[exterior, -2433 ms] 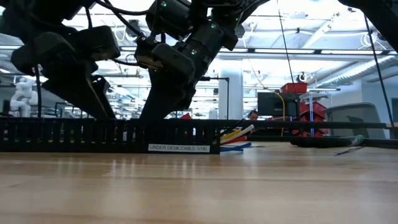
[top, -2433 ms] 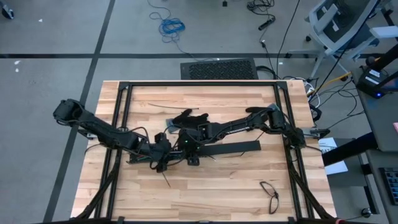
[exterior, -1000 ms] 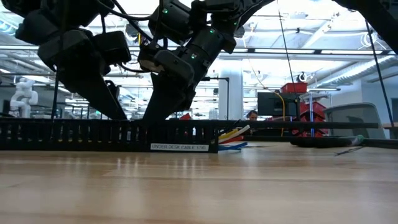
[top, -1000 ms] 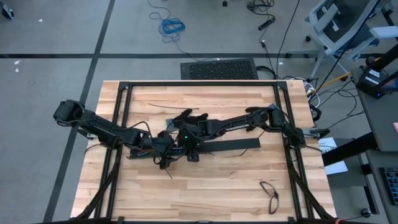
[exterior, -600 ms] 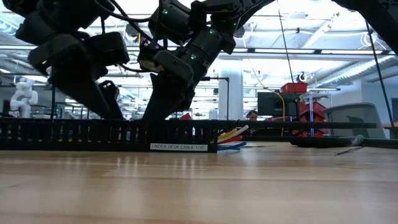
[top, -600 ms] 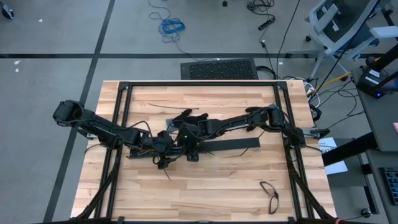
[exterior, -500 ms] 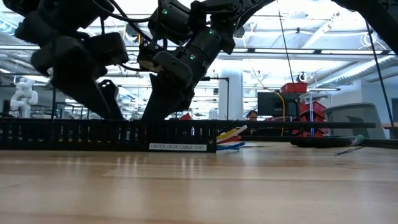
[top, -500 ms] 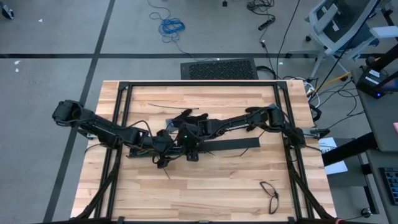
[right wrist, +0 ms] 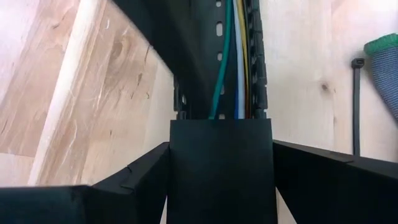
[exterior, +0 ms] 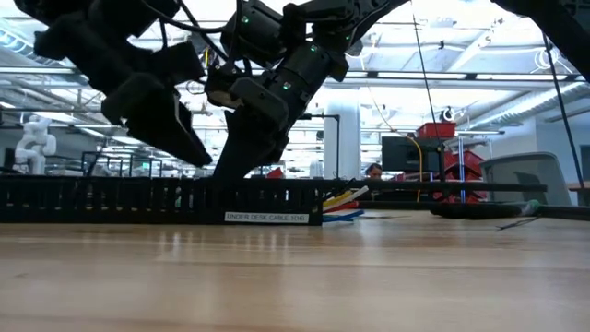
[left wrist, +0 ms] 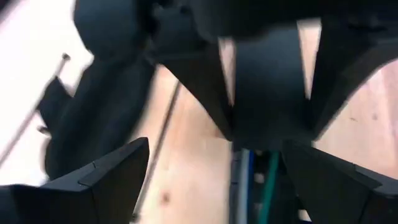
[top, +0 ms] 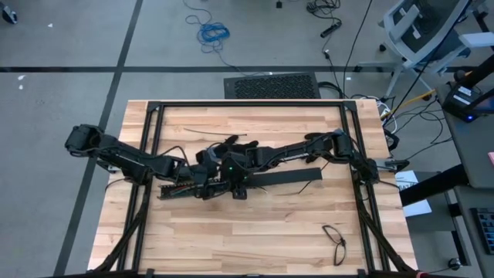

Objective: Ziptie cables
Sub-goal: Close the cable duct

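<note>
The cables (right wrist: pixel 233 56), green, white and yellow, lie lengthwise inside a long black slotted bar (top: pixel 285 179) that rests flat on the wooden table (top: pixel 270 232). Their coloured ends stick out of the bar's end (exterior: pixel 346 201). My right gripper (right wrist: pixel 221 155) is shut on the bar near its middle (top: pixel 234 185). My left gripper (left wrist: pixel 217 180) is open and hangs above the bar (exterior: pixel 175 129), close beside the right gripper (top: pixel 202 171), with nothing between its fingers. My right gripper clasps the slotted bar across its width, one finger on each long side (right wrist: pixel 177 155). The fingers (right wrist: pixel 311 171) slant down from above and lie across the bar. The bar stays flat on the table, the cables inside it.
Thin black strips lie on the far part of the table (top: pixel 208 131), and one lies beside the bar (right wrist: pixel 356 106). A black clump (top: pixel 225 142) sits just beyond the grippers. A black loop of cord (top: pixel 334 234) lies near the front right. A black frame (top: pixel 247 104) rims the table.
My left gripper has risen from the bar's near side and gone toward the far edge, up beside the right gripper, rolling and tipping as it went. It has opened wider. The thin strip that stuck out below it toward the near edge no longer shows.
</note>
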`<state>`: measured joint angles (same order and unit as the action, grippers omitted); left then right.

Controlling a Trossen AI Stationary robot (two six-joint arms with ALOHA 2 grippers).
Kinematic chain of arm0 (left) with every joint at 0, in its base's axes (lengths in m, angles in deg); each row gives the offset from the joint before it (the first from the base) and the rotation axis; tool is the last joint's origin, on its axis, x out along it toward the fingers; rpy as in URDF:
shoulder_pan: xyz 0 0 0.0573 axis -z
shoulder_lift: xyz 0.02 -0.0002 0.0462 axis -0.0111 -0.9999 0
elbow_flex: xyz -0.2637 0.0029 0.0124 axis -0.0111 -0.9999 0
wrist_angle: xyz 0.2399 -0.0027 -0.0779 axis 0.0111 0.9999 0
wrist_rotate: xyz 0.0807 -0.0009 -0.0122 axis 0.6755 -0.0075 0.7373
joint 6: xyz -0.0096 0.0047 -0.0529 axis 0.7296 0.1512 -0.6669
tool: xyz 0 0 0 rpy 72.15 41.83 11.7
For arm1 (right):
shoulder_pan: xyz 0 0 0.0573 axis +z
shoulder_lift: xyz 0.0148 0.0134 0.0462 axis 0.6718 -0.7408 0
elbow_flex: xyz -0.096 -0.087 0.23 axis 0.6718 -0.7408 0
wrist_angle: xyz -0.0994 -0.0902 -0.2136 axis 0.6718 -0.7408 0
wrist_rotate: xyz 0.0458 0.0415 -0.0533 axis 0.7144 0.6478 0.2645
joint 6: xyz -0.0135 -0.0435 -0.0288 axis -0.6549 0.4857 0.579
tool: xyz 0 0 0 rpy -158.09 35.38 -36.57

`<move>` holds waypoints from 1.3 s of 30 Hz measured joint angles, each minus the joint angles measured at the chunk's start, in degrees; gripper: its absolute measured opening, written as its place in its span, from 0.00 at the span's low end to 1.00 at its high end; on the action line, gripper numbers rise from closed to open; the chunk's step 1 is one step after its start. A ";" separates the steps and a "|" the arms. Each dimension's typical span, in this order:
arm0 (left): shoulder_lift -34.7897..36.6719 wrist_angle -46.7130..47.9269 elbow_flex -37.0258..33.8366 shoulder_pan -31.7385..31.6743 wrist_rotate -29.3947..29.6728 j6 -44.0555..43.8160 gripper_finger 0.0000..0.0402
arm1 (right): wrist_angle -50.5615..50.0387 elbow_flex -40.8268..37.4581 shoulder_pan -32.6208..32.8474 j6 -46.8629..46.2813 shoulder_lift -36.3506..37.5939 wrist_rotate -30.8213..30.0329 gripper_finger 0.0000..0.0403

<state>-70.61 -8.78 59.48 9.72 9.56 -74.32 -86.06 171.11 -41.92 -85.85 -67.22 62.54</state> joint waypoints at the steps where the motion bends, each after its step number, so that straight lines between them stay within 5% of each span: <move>1: 0.14 0.19 0.28 0.01 0.47 0.66 0.91 | -0.01 -0.01 0.00 0.06 0.00 0.00 0.60; 19: -7.02 -0.22 1.30 1.42 -6.43 -2.58 0.91 | -0.27 -0.04 -0.15 -0.18 0.00 -0.49 0.60; 39: -8.37 -2.45 -1.77 3.48 -0.63 -7.17 0.90 | 0.18 -0.02 -0.21 1.05 0.00 -0.49 0.60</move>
<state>-78.98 -11.23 57.70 13.19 8.93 -81.50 -85.89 171.09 -42.13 -84.80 -67.22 62.05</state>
